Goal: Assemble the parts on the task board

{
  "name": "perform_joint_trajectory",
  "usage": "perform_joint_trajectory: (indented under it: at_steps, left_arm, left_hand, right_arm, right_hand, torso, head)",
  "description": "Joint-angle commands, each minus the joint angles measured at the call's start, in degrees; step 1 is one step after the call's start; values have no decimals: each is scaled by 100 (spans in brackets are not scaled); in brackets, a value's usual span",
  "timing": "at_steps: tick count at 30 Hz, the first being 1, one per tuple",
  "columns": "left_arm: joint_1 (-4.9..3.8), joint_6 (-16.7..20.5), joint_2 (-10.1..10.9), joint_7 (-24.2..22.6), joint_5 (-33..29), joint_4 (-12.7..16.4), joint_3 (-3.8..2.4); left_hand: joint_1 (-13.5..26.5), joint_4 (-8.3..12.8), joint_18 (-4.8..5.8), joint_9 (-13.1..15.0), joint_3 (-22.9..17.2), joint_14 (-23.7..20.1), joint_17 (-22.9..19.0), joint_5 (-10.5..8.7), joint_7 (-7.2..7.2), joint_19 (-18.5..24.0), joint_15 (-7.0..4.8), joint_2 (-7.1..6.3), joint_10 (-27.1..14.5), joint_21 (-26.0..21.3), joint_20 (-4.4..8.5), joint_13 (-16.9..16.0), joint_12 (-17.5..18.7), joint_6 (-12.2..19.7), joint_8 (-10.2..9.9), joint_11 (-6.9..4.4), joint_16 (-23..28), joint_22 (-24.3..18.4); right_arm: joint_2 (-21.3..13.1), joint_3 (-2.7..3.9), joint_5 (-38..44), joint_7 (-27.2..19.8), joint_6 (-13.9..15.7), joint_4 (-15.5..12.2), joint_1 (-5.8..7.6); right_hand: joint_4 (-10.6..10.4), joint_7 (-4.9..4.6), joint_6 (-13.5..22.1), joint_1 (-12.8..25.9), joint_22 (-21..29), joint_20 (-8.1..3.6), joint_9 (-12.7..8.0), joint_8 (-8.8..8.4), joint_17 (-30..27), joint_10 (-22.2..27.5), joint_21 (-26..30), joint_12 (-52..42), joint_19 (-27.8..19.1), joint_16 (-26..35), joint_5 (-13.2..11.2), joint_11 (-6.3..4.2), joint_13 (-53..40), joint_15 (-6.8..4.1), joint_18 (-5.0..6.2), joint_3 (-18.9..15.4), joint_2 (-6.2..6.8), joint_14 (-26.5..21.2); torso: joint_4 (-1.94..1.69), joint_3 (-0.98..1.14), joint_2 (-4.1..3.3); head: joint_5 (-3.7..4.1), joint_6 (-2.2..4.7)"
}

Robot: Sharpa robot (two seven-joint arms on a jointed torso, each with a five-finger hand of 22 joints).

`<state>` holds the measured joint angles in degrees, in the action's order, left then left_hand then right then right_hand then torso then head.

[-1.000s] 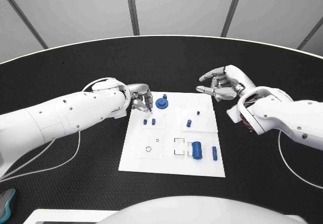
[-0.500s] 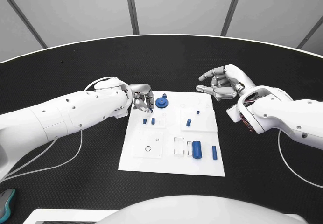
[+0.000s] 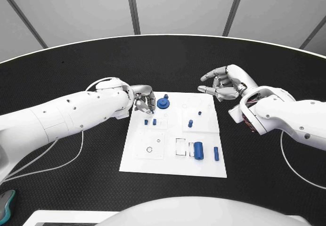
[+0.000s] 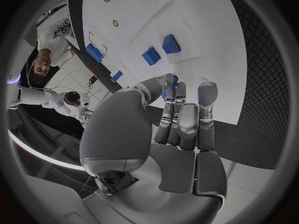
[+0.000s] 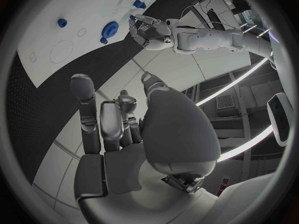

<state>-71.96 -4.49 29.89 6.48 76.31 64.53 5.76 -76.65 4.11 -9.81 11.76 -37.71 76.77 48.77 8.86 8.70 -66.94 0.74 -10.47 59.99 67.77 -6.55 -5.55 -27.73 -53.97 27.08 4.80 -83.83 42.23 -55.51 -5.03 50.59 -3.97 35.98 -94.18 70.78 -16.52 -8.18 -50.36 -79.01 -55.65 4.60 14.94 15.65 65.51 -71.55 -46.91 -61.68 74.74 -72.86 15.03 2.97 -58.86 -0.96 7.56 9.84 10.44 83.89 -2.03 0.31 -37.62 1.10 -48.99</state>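
Fingers (image 3: 144, 104) of the left hand (image 3: 141, 101) pinch narrowly at the task board (image 3: 170, 155) edge beside the blue round part (image 3: 163, 103); right hand (image 3: 224, 84) empty, spread; misalignment could jam insertion.

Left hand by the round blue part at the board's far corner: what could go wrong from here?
1. The left hand sits close beside the round blue part; a stray finger could knock it.
2. The two small blue pegs stand just below that hand and could be toppled.
3. The right hand hovers off the task board, giving no bracing.
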Motion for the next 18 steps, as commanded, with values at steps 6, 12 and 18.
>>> perform_joint_trajectory:
  at_steps: [6, 12, 18]
  left_arm:
    - [0, -21, -20, -8, 0, 2, 0]
    - [0, -82, -34, -10, 0, 5, 0]
    - [0, -139, -47, -2, 0, -1, 0]
  left_hand:
    - [67, -3, 72, -3, 39, 16, -25, -31, -9, -34, -18, 8, 36, 26, 5, -2, 29, -36, -30, -12, -14, -12]
    - [66, -3, 72, -4, 38, 15, -32, -30, -10, -33, -19, 13, 37, 25, 5, -2, 32, -36, -31, -13, -12, -14]
    - [54, 2, 78, -4, 33, 20, -27, -28, -12, -45, -23, 26, 43, 36, 4, -2, 34, -40, -33, -17, -11, 11]
  right_arm:
    - [3, 0, 0, -2, 0, -2, 0]
    - [-3, 0, 0, -1, 2, -6, 0]
    - [-5, 0, 0, -1, 2, -8, 0]
  right_hand:
    - [1, 10, -42, 28, -9, -3, -8, 40, 7, 5, 28, -19, 40, 29, 32, 8, -5, -38, 81, -13, -44, 58]
    - [1, 10, -42, 28, -9, -3, -8, 40, 7, 5, 28, -19, 40, 29, 32, 8, -5, -38, 81, -13, -44, 58]
    - [1, 10, -42, 28, -9, -3, -8, 40, 7, 5, 28, -19, 40, 29, 32, 8, -5, -38, 81, -13, -44, 58]
  torso:
    - [0, 3, -5]
    - [1, 5, -1]
    - [-1, 5, -1]
  head:
    - [2, -6]
    - [5, -12]
    - [13, -16]
